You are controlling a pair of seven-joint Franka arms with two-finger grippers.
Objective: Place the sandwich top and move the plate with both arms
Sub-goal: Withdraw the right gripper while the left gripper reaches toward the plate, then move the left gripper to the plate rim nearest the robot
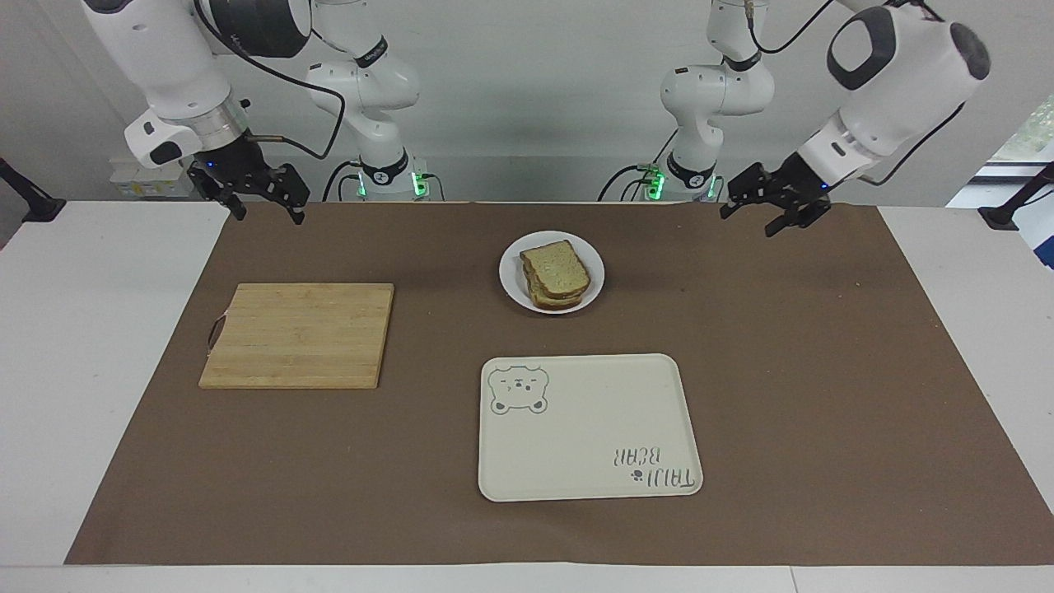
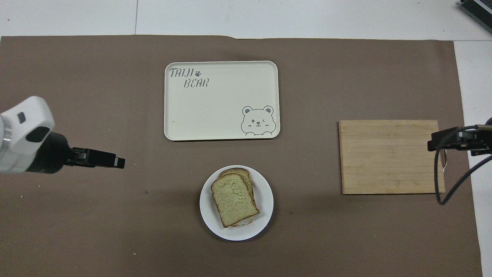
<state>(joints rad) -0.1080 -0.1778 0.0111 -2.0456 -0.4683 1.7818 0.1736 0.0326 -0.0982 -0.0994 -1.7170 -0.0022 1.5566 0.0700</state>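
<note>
Sandwich top (image 1: 560, 268): lay on the stacked sandwich on the plate (image 1: 515, 288).
Plate: sat at 12 o'clock from the tray (image 1: 589, 428) in the facing view, nearer the robots.
Left gripper (image 1: 770, 206): empty, fingers apart, over the brown mat (image 1: 823, 371).
Right gripper (image 1: 251, 191): empty, fingers apart, over the mat's edge, at 11 o'clock from the cutting board (image 1: 300, 333).

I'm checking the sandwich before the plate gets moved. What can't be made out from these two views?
- Filling: in both views the sandwich top covers what lies under it on the plate; only layer edges show.
- Right pincer: in the overhead view most, but not all, of it shows at the frame edge.
- Cutting board handle: in the overhead view partly covered by the right pincer.
- Left pincer: the overhead view shows it side-on only.
</note>
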